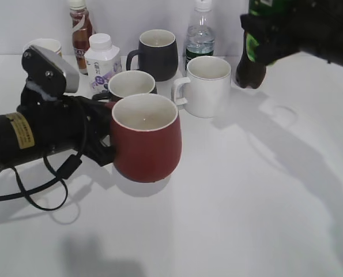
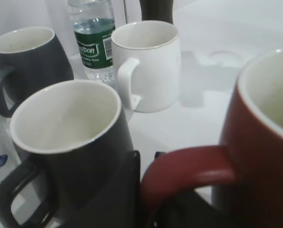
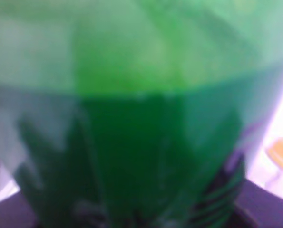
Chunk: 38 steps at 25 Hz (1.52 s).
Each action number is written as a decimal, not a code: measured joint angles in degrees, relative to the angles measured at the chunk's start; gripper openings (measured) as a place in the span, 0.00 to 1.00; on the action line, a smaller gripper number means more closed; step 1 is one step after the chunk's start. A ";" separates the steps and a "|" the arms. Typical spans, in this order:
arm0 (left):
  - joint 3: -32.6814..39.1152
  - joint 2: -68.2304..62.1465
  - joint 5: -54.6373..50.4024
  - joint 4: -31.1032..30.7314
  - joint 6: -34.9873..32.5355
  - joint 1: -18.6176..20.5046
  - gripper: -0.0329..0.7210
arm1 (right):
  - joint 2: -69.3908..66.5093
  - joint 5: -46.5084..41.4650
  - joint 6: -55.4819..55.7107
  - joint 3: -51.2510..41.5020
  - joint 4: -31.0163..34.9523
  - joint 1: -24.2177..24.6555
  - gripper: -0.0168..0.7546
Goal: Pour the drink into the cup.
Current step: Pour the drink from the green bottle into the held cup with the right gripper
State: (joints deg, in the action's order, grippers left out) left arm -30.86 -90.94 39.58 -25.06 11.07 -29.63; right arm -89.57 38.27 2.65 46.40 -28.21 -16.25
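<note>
The dark red-brown cup (image 1: 148, 141) has a white inside and is held upright at centre left. My left gripper (image 1: 105, 141) is shut on its handle (image 2: 189, 166), with the fingers low in the left wrist view (image 2: 148, 190). The cup's base is clear of the table. My right gripper (image 1: 257, 34) at the top right is shut on the green drink bottle (image 1: 251, 63) and holds it roughly upright above the table. The bottle (image 3: 155, 118) fills the right wrist view and hides the jaws. Bottle and cup are well apart.
Behind the cup stand a black mug (image 1: 131, 85), a white mug (image 1: 206, 86), a second black mug (image 1: 157, 53) and a clear water bottle (image 1: 200, 34). A white milk bottle (image 1: 101, 60), a brown bottle (image 1: 80, 26) and a pale cup (image 1: 44, 46) stand at back left.
</note>
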 joint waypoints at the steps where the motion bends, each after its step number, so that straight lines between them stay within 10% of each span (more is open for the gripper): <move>1: 0.01 -0.06 0.14 0.08 0.00 0.00 0.12 | 0.00 0.17 -0.05 0.59 -1.52 0.00 0.56; 19: 0.01 -1.05 4.79 -5.21 0.00 -0.44 0.12 | 0.00 -0.12 -0.05 2.57 -33.55 -0.19 0.56; 38: -3.72 -2.92 -1.00 -5.65 1.25 -4.20 0.12 | 0.00 -5.16 -5.36 2.57 -50.07 -0.19 0.56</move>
State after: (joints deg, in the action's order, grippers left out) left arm -34.58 -93.86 38.57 -30.71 12.32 -33.83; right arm -89.57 33.11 -2.71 48.97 -78.28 -16.44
